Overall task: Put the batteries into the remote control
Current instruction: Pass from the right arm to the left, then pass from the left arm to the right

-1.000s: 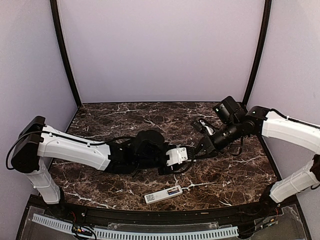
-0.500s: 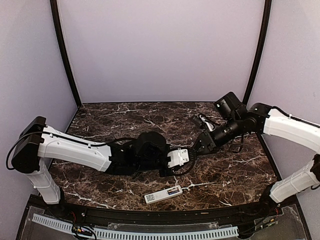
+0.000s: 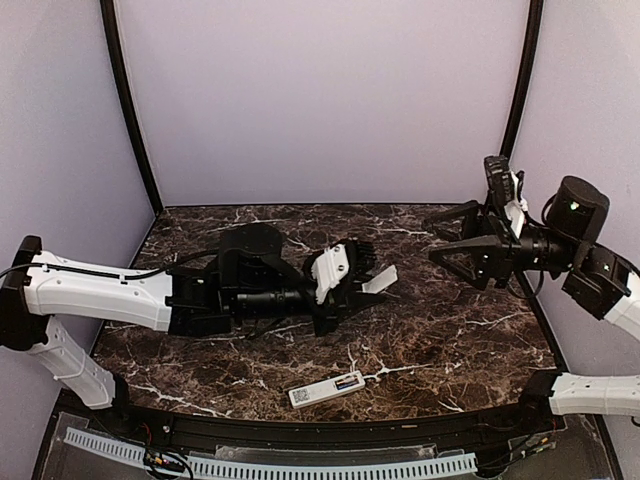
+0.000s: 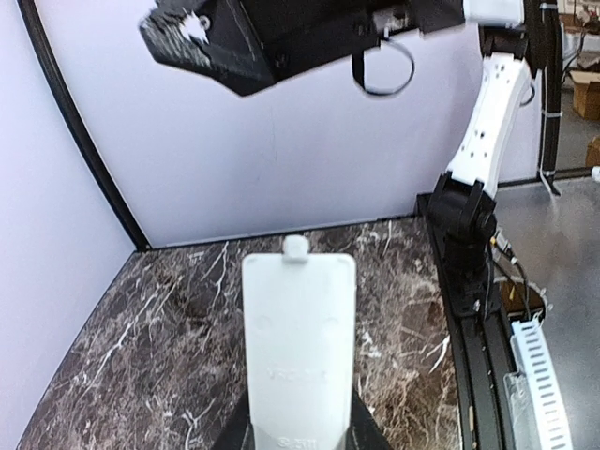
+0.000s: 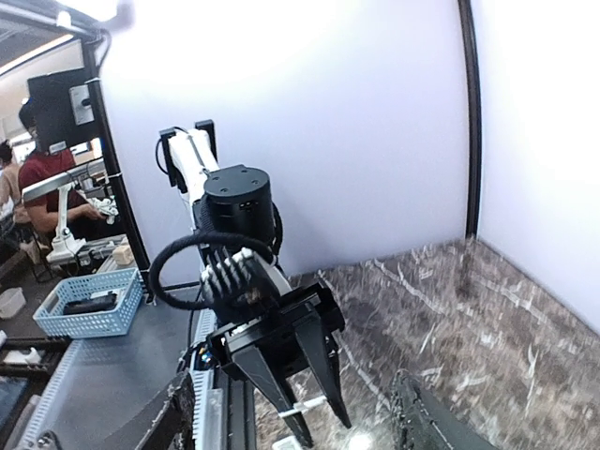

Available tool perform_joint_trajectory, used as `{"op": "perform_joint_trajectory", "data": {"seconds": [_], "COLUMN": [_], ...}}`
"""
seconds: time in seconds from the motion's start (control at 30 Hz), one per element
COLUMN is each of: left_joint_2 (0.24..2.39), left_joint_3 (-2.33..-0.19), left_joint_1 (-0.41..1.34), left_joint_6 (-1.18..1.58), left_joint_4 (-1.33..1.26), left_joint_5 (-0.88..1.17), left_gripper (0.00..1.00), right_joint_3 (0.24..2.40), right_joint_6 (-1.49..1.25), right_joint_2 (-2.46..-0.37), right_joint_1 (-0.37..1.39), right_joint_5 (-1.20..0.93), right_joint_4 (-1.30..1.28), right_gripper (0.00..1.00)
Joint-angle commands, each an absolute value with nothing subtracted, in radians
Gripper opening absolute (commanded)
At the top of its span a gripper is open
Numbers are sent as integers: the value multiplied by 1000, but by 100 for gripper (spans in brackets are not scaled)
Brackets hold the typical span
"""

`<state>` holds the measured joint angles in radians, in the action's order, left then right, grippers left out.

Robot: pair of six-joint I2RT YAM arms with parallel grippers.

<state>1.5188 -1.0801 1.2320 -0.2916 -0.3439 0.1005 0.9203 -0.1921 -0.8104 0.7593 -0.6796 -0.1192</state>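
Plainly the white remote control (image 3: pixel 327 389) lies back-up; left pincer (image 3: pixel 358 275) clamps a white cover (image 4: pixel 298 347), right pincer (image 3: pixel 442 234) gapes empty.

Remote (image 3: pixel 327 389): one is lying on the desk (image 3: pixel 450 340).
Batteries (image 3: pixel 348 382): a dark bluish patch is showing in the remote's recess, too small for counting.
White cover (image 3: pixel 380 279): one is showing.
Arms: two are showing, the left arm (image 3: pixel 100 295) and the right arm (image 3: pixel 590 270).
Pincers: two are showing, the left pincer (image 3: pixel 360 283) and the right pincer (image 3: pixel 438 235).
Desk: one.
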Motion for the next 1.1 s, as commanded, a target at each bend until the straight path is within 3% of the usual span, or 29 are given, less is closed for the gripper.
{"op": "perform_joint_trajectory", "data": {"seconds": [0.0, 0.27, 1.07], "left_joint_2": [1448, 1436, 1475], "left_joint_3": [-1089, -1062, -1083], "left_joint_1": [1248, 1264, 1266], "left_joint_6": [-204, -189, -176], "left_joint_4": [-471, -617, -644], "left_joint_5": [145, 145, 135], "left_gripper": [4, 4, 4], "right_joint_3": [827, 879, 854], "right_joint_6": [-90, -51, -110], "right_joint_2": [-779, -908, -1022], "right_joint_1": [769, 830, 923], "right_joint_5": [-708, -742, -773], "right_joint_4": [284, 333, 447], "right_gripper": [69, 69, 42]}}
